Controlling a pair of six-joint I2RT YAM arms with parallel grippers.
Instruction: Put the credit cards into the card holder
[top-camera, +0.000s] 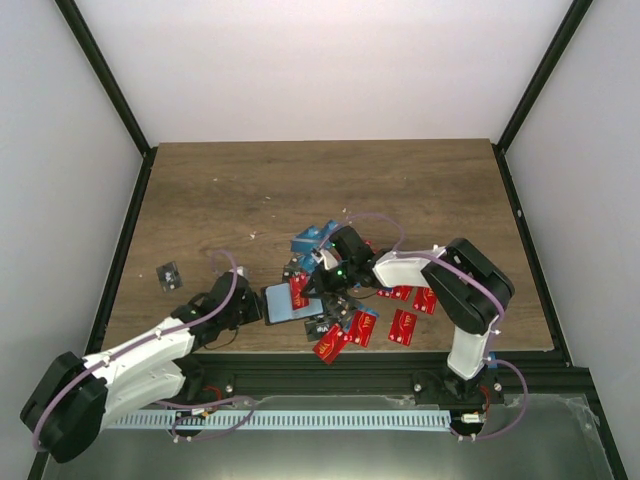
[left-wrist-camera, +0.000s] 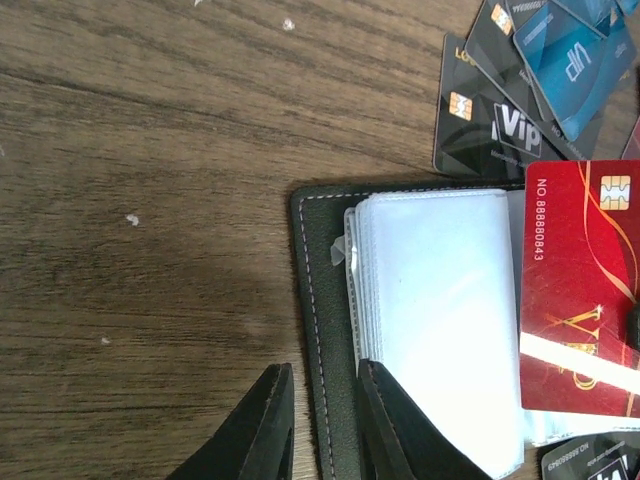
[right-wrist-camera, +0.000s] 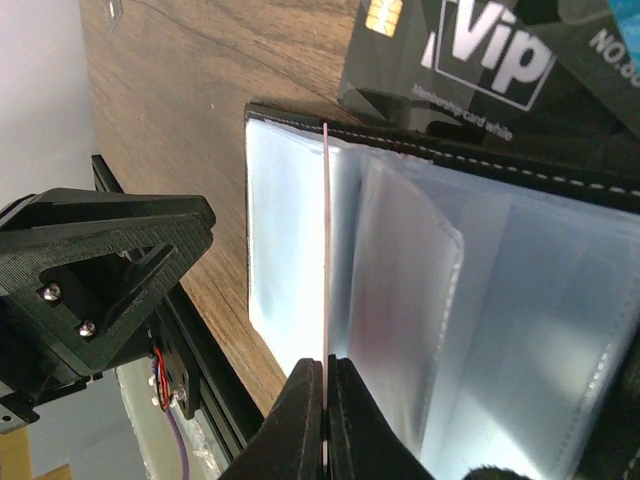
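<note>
One red card (left-wrist-camera: 580, 300) was pinched edge-on in my right claw (right-wrist-camera: 326, 385) over the open card holder (left-wrist-camera: 320, 300). Left claw (left-wrist-camera: 325, 375) straddled its edge, grip unclear. Holder could've slid, so the card might've missed the sleeve (left-wrist-camera: 440, 300).

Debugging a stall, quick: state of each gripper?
Left gripper: around edge of card holder, grip cannot be told.
Right gripper: closed on a red credit card.

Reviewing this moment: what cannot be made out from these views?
- Right wrist view: the red card in the right gripper shows edge-on; which sleeve it targets is unclear.
- Left wrist view: whether the left gripper touches the card holder cover; the frame edge cuts its fingers.
- Top view: the right arm covers some credit cards; their print is too small.
</note>
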